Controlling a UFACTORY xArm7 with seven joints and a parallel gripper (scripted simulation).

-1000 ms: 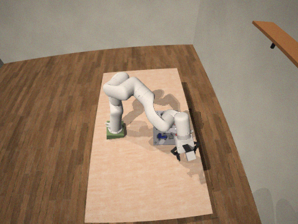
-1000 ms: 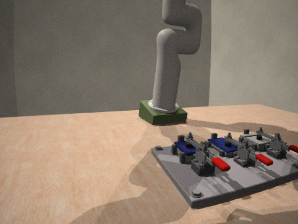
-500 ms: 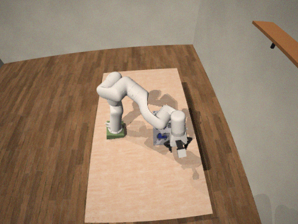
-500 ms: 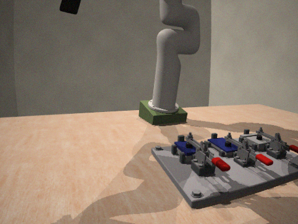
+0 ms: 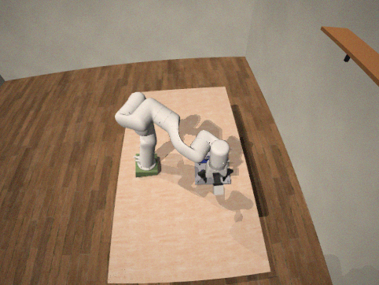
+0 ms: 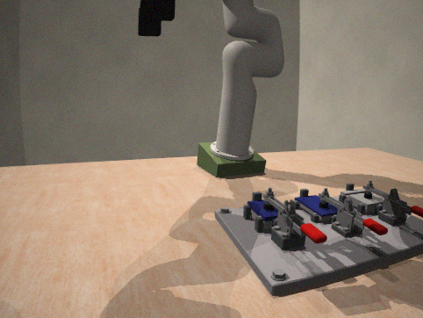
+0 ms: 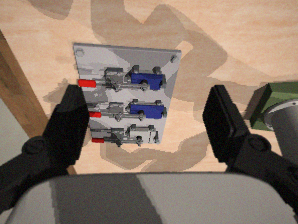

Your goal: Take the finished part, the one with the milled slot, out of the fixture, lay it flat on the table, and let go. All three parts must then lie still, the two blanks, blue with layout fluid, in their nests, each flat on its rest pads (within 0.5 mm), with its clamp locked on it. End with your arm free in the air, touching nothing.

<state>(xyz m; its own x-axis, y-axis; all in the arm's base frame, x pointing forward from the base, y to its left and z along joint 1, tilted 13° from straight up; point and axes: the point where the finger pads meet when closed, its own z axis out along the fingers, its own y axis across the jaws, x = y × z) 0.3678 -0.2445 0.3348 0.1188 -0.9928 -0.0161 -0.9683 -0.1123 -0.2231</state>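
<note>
From the top view the arm bends out from its green base block [image 5: 148, 169] and its last white link hangs straight over the fixture [image 5: 204, 180], hiding most of the plate; only dark fingers and a sliver of blue peek out beside it. The fixture sits near the desk [image 5: 177, 236] edge on the far side from the base, with wood floor [image 5: 59, 157] just beyond that edge and a long stretch of desk running the other way.

The exterior view shows what the top view cannot — three nests in a row on the fixture, each with a red-handled clamp [image 6: 313, 233] lying across its part. Two hold a blue blank [image 6: 261, 209], and the finished part [image 6: 368, 199], grey, sits in the nest farthest from the near corner bolt. The end effector [image 6: 154, 15] shows only as a dark shape high above the desk, well apart from the fixture.

The wrist view looks straight down: the end effector [image 7: 150, 125] is spread wide and holds nothing, its fingers framing the fixture far below. The grey finished part [image 7: 145, 134] lies in the nest farthest from the camera, next to a blank [image 7: 146, 109].
</note>
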